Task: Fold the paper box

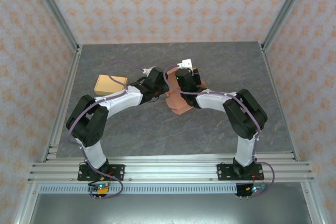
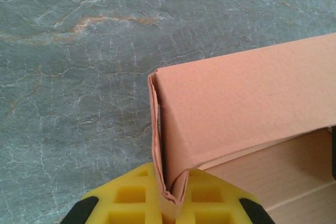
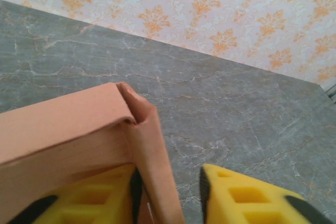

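Note:
The paper box [image 1: 178,103] is pinkish-brown card, partly formed, lying mid-table between both arms. In the left wrist view my left gripper [image 2: 170,184] is shut on a doubled-over corner wall of the paper box [image 2: 241,103], whose layers are pinched between the yellow fingers [image 2: 126,198]. In the right wrist view my right gripper [image 3: 170,177] stands open around another corner wall of the box [image 3: 149,145]. That wall leans against the left finger [image 3: 94,198], and a gap separates it from the right finger [image 3: 247,198]. The box's inside is mostly hidden.
A flat tan cardboard box [image 1: 110,84] lies at the back left of the grey marbled table [image 1: 210,129]. Patterned walls and metal frame posts [image 1: 55,11] enclose the table. Bare tabletop stretches in front of and to the right of the paper box.

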Robot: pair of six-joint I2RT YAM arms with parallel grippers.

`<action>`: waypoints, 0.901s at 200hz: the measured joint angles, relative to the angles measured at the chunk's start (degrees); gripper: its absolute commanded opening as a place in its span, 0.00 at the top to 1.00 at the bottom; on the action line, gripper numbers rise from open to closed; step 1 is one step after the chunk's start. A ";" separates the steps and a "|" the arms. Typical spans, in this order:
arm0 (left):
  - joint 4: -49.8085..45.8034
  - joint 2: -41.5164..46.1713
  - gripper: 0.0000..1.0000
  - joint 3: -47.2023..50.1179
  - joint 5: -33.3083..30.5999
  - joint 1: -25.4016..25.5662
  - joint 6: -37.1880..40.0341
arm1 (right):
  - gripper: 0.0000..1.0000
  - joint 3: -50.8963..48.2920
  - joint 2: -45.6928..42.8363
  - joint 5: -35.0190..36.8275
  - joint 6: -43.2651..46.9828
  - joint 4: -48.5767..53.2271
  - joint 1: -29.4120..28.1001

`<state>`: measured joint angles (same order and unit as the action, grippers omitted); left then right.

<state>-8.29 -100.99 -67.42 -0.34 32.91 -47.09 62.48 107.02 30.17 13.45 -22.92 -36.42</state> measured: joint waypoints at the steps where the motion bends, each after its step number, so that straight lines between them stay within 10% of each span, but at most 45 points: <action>1: -0.04 0.00 1.00 0.00 -0.02 0.00 0.00 | 0.57 0.00 -0.04 -0.17 0.09 0.09 0.02; 106: -1.20 0.11 1.00 -0.68 -0.11 -1.22 1.95 | 0.34 -7.91 -24.26 -60.00 -5.38 9.29 17.88; 180: -1.36 0.11 1.00 -1.38 4.15 -1.90 11.21 | 0.24 -0.35 -14.73 -85.72 0.83 21.90 27.19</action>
<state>-9.65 -100.88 -68.79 3.81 31.00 -35.88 62.13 92.29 -55.55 14.28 -1.02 -9.23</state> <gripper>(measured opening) 0.075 0.756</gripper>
